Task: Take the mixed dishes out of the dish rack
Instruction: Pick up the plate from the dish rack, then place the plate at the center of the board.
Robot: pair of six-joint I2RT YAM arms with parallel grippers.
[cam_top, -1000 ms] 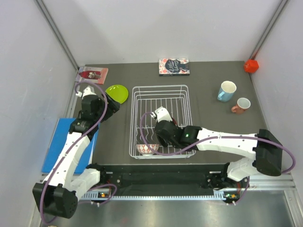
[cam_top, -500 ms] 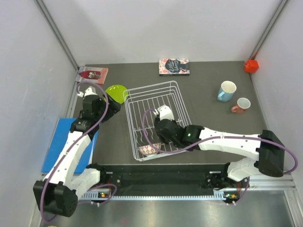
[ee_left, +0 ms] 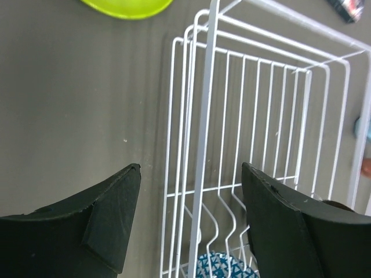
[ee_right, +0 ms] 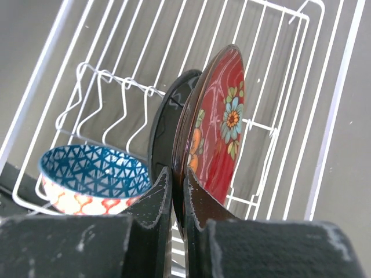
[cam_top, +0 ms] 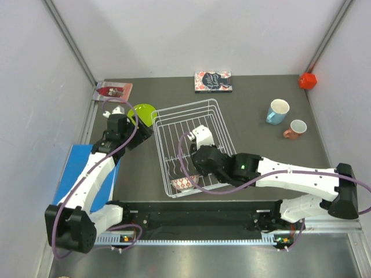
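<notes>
Top external view: the dish rack (cam_top: 182, 106) sits skewed at table centre, its far end swung toward 11 o'clock. Dishes already outside it are the lime-green plate (cam_top: 143, 114), just off its far-left corner, and the light-blue mug (cam_top: 278, 111) and salmon-pink mug (cam_top: 297, 128), close together at 2 o'clock. The right gripper (cam_top: 199, 165) reaches down inside the rack. The left gripper (cam_top: 141, 128) hovers at the rack's left wall, probably placed there to steady it.

Left wrist view: the fingers (ee_left: 110, 214) stand spread, one on each side of the rack's top wire, touching nothing.

Right wrist view: the fingers (ee_right: 156, 200) are pressed together at the near rims of the black plate (ee_right: 168, 119) and red floral plate (ee_right: 223, 130), which stand upright side by side in the slots. The red plate's rim is pinched. The patterned bowl (ee_right: 93, 171) rests at 9 o'clock of the fingers, in the rack's near corner.

Change: one second earlier the rack lay square to the table edge and the right jaws were partly open. The rack has since twisted, carrying the bowl along. The left gripper has come down a little.
</notes>
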